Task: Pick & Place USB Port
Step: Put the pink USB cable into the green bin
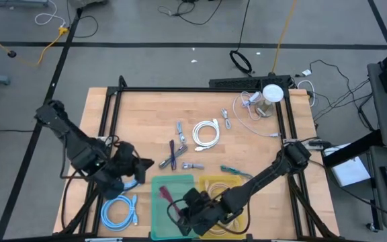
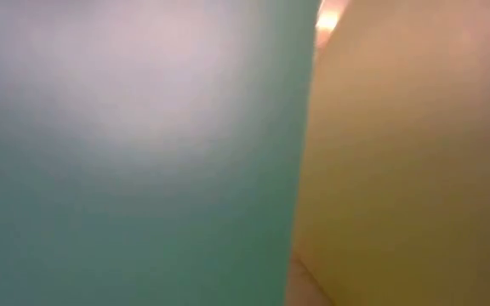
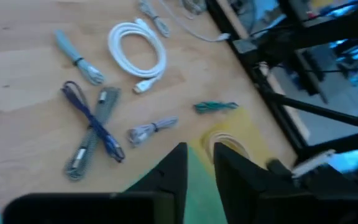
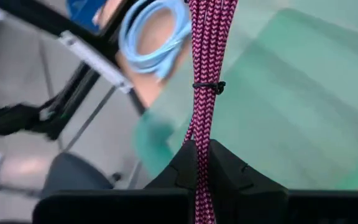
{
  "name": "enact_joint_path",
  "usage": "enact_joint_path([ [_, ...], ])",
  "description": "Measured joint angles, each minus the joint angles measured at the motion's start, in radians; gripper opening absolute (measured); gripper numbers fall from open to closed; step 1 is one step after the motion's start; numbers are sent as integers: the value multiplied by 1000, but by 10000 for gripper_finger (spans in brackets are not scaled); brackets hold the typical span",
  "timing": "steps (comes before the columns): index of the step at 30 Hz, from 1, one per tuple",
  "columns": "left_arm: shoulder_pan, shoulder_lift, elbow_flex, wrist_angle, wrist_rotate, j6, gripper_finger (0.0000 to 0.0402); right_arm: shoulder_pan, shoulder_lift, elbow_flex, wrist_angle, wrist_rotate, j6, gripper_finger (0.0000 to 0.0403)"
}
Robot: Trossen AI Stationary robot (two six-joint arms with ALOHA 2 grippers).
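Right wrist view shows the right gripper [image 4: 202,163] clamped on a magenta braided cable [image 4: 207,56], long axis running straight ahead, directly over the green tray [image 4: 291,112] at the table's near edge. The left gripper [image 3: 199,168], narrowly parted and empty, waits left of that tray.

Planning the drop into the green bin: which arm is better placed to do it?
Right. The right gripper is shut on the pink cable directly over the green bin. The left gripper holds nothing.
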Motion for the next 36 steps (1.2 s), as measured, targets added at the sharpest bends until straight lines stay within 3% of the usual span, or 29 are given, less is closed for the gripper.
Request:
enact_joint_path([
  [6, -49, 5, 0, 52, -25, 17, 6, 13, 0, 0, -42, 125, 231, 8],
  [16, -64, 7, 0, 129, -55, 48, 3, 74, 0, 0, -112, 173, 414, 8],
  [20, -64, 7, 0, 179, -71, 94, 10, 73, 0, -14, -158, 168, 401, 8],
  [36, -64, 7, 0, 358, -71, 265, 6, 64, 0, -116, 173, 63, 278, 54],
])
